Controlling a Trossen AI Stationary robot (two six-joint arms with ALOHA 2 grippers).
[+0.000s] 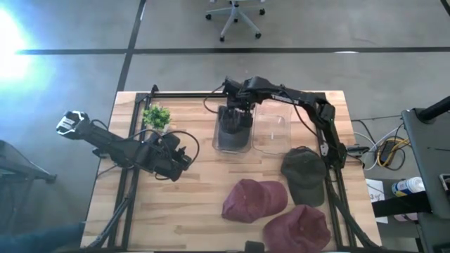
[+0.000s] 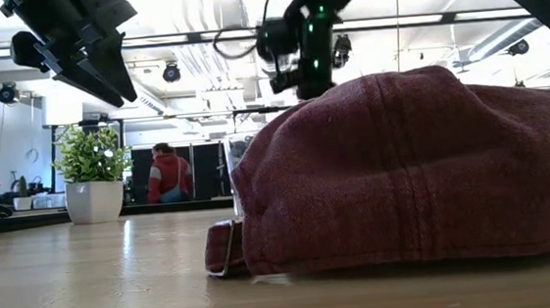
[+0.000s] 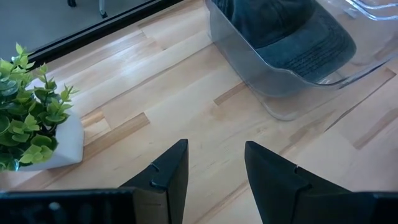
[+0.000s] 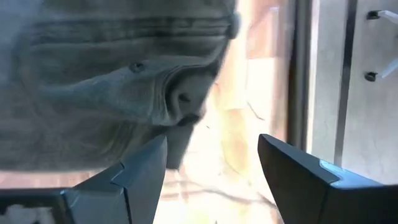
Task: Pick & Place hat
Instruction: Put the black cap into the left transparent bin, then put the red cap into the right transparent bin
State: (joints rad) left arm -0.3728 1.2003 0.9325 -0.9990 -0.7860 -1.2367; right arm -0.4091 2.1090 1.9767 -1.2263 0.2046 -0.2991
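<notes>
A dark grey hat (image 1: 233,132) lies inside the left of two clear bins (image 1: 218,140) at the table's far side, and it fills the left part of the right wrist view (image 4: 93,74). My right gripper (image 1: 235,112) is open above that bin, its fingers (image 4: 143,168) pointing down beside the hat's folded cloth. My left gripper (image 1: 181,159) is open over bare wood left of the bins (image 3: 214,165); its view shows the bin with the hat (image 3: 292,37). An olive hat (image 1: 304,172) and two maroon hats (image 1: 253,199) (image 1: 297,228) rest on the table. My right gripper stands open with one fingertip (image 4: 155,149) close against a fold of the dark grey hat (image 4: 180,121). I cannot tell whether it touches the cloth. The hat lies in the bin, not lifted.
The second clear bin (image 1: 271,130) stands right of the first. A small potted plant (image 1: 156,116) sits at the far left corner. In the low view one maroon hat (image 2: 404,164) blocks most of the table. A person in red (image 2: 168,172) stands far behind.
</notes>
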